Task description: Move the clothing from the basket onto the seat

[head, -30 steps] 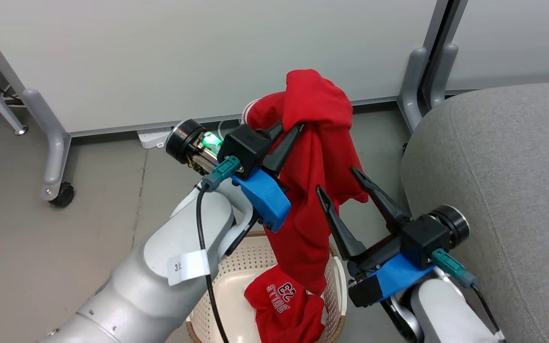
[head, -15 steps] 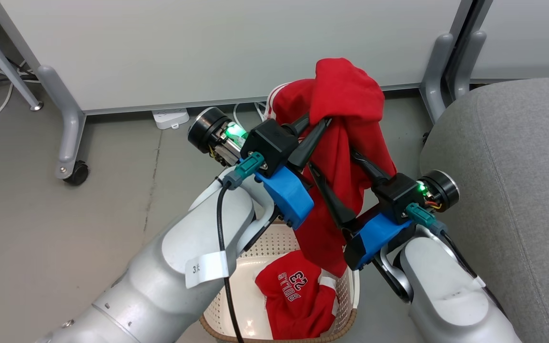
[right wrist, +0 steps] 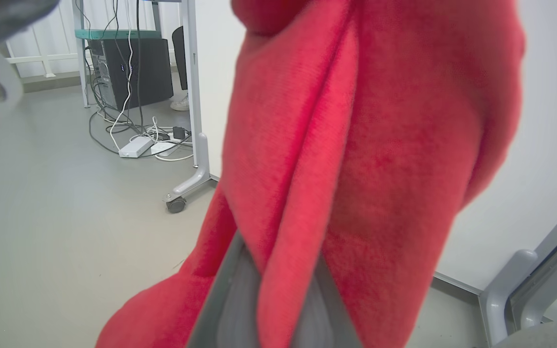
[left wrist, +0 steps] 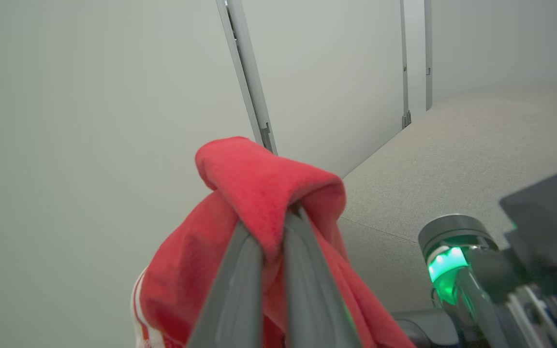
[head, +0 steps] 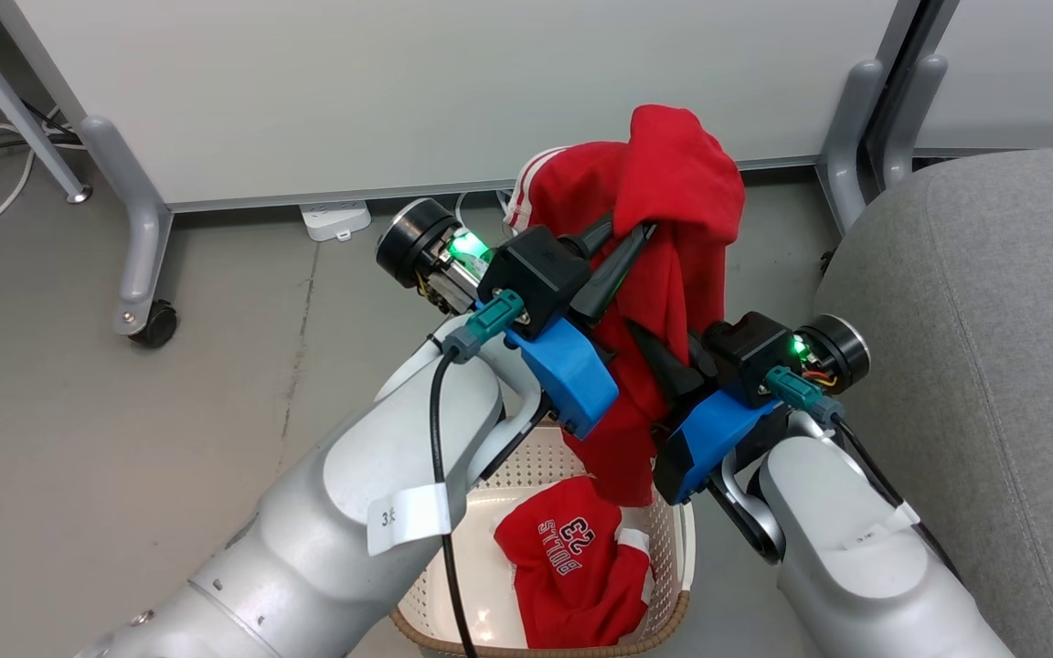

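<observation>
Cloth in the air, head view first: the left hand (head: 629, 230) is clamped on a fold of the red garment (head: 677, 183), which drapes in soft, heavy folds with white stripes at one edge. Big change here: the right hand (head: 673, 352), fingers spread wide on either side of the hanging cloth half a second ago, has now closed in and pinches it lower down. The garment's tail dangles over the basket (head: 680, 557), cream perforated plastic with a brown woven-look rim, where the BULLS 23 garment (head: 572, 567) lies crumpled. The seat (head: 974, 320), grey woven upholstery with a rounded edge, sits just right of the arms.

Left wrist view: both fingers of the left hand (left wrist: 273, 222) are pressed together, and the fleecy red garment (left wrist: 259, 179) hoods over their tips. The seat (left wrist: 452, 159) lies beyond.

Right wrist view: the right hand (right wrist: 278, 290) has a ridge of the red garment (right wrist: 356, 145) squeezed between its grey fingers, above the smooth grey floor (right wrist: 65, 217).
</observation>
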### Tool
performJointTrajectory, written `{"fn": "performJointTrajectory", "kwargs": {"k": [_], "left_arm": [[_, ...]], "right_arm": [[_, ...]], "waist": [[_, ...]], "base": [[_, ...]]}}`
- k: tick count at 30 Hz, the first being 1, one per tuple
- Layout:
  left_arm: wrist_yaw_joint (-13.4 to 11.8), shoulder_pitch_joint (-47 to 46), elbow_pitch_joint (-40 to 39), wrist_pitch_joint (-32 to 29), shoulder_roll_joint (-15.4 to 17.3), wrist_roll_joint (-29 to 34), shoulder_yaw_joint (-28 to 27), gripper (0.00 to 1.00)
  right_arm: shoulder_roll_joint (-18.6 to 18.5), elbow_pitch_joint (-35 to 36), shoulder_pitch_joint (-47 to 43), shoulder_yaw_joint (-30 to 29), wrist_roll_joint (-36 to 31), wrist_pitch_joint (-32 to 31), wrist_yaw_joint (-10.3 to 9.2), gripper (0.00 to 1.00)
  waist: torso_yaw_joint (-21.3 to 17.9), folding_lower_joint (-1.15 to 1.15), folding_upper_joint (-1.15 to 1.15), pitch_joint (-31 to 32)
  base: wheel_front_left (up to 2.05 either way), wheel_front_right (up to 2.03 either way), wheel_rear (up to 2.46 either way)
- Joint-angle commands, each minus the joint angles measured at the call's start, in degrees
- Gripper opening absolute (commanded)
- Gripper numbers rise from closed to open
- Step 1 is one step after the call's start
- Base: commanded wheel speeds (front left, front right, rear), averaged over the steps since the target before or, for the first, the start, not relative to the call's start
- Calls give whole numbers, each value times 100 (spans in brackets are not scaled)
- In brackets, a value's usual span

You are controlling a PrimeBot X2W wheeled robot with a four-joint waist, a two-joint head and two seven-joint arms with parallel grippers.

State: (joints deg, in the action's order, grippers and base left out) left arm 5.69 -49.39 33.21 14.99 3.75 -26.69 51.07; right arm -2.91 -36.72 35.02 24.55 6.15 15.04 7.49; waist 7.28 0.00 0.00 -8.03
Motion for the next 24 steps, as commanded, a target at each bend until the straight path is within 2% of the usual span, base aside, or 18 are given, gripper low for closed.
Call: {"fn": "performJointTrajectory", "kwargs": {"k": [1,17,18,19,24], "left_arm": [[12,-50,4,29,-9,29,-38,0],[73,-27,102,29,-31,93,-107,0],[44,-29,93,29,-35,89,-137,8],[37,-21,111,29,-37,85,-144,100],[54,-33,203,29,-49,84,-105,100]], "right_arm": [[2,-25,39,10,8,22,1,0],[2,-21,32,17,29,22,1,0],[2,-16,33,25,37,22,1,0],[2,-16,35,30,44,22,1,0],[2,-3,12,44,65,22,1,0]], "waist": [[-3,0,0,-1],[-9,0,0,1],[-9,0,0,-1],[-10,0,0,-1],[-19,0,0,4]], "base": [[0,0,0],[0,0,0],[0,0,0],[0,0,0],[0,0,0]]}}
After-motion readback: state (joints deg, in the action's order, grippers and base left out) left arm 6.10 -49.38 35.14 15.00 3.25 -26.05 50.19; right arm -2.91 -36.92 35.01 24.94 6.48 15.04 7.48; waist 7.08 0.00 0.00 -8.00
